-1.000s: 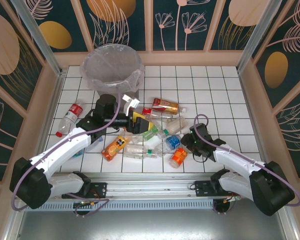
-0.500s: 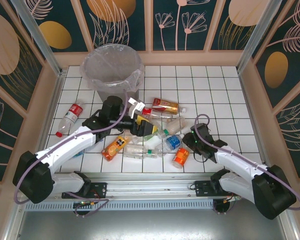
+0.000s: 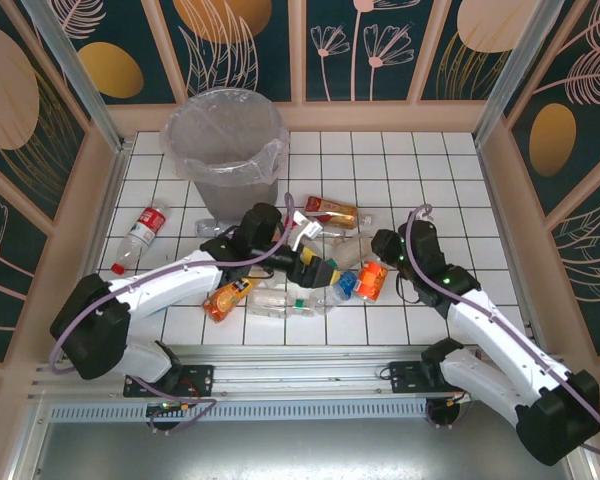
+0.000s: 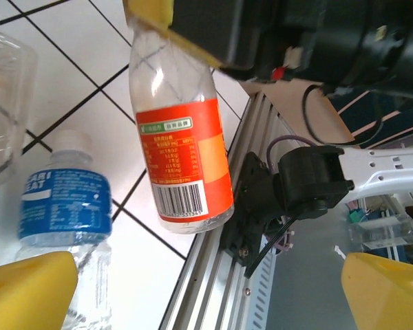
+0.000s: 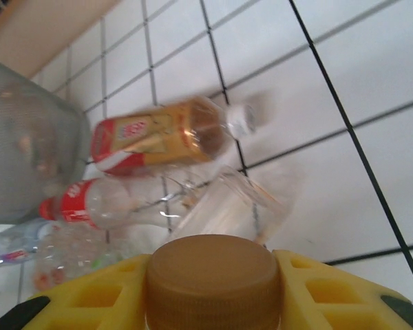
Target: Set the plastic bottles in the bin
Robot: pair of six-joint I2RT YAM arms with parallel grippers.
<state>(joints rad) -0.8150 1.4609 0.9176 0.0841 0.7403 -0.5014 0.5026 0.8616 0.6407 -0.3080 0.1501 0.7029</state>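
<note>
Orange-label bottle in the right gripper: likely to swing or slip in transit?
The orange-label bottle looks empty, tile lines show through it, so probably light. The right gripper pinches only at the brown cap, body hanging free: it may swing. Shut around the cap, it seems unlikely to slip.

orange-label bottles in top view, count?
2. One lying bottle near the front edge, left of centre; one held bottle gripped in the right claw. Others may be hidden.

the brown-capped bottle (image 5: 212,275) is cut off below, and the bin (image 5: 27,137) is probably that grey blur at left.
</note>
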